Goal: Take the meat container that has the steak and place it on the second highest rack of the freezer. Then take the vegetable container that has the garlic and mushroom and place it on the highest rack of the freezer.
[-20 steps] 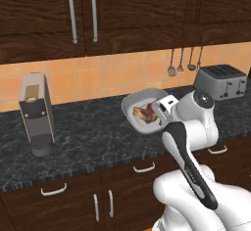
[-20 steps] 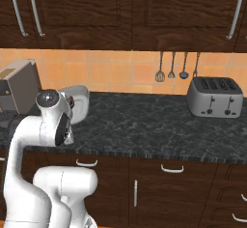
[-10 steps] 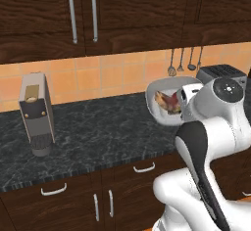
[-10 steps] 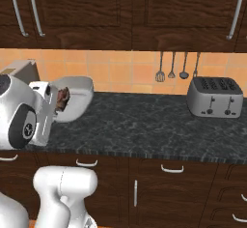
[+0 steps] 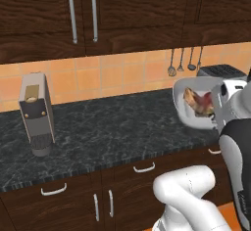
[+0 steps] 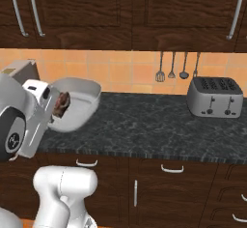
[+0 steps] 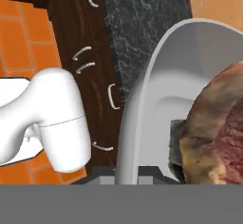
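The meat container (image 5: 182, 108) is a white bowl, roughly upright and held in the air over the right part of the black counter (image 5: 112, 127). The reddish-brown steak (image 5: 198, 103) lies inside it. My gripper (image 5: 217, 121) is shut on the container's rim. From the right base, the container (image 6: 79, 104) and steak (image 6: 61, 104) hang just off the hand, with the gripper (image 6: 53, 115) at the rim. In the hand view the container wall (image 7: 142, 90) and steak (image 7: 218, 133) loom close, one dark fingertip (image 7: 176, 143) inside the wall. The freezer and the vegetable container are out of view.
A grey coffee machine (image 5: 37, 112) stands at the counter's left. A silver toaster (image 6: 214, 97) sits at the right, with utensils (image 6: 171, 67) hanging on the tiled wall. Dark wall cabinets hang above, and drawers with handles (image 6: 172, 169) run below the counter.
The arm has swung to the right, carrying the meat container from the middle of the counter towards the toaster side. The container is still roughly upright.
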You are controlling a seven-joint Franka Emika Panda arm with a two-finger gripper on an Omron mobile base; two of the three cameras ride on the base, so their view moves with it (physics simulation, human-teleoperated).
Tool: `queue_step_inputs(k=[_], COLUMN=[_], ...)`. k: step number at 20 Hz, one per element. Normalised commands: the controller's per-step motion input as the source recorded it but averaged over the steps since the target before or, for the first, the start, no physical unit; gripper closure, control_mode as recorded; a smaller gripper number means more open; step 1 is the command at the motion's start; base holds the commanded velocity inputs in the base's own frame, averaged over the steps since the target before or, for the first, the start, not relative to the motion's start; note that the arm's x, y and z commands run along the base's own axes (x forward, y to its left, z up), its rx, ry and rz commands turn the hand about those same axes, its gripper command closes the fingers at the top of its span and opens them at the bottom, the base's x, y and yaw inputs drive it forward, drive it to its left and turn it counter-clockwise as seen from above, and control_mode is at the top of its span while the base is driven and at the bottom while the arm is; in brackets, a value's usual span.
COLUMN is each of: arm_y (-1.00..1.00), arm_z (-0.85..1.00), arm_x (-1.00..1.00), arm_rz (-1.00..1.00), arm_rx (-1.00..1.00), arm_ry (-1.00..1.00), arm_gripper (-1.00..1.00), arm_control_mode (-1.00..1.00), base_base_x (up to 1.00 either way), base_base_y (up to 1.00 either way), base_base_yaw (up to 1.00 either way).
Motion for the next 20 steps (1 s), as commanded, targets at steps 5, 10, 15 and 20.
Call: queue_step_inputs(k=[5,10,15,20], arm_y=[-0.06,0.00,0.00,0.00], arm_z=[-0.10,0.00,0.00,0.00], arm_x=[-0.05,0.00,0.00,0.00], arm_rz=[0.04,0.00,0.00,0.00], arm_rx=[0.00,0.00,0.00,0.00], arm_ry=[0.00,0.00,0.00,0.00], arm_gripper=[1.00,1.00,1.00,1.00], arm_control_mode=[1.00,1.00,1.00,1.00], base_base_x=[-0.30,-0.76,-0.27,0.00], base_base_y=[-0.09,-0.45,-0.41,-0.34], base_base_yaw=[0.00,-0.37,-0.71,-0.79])
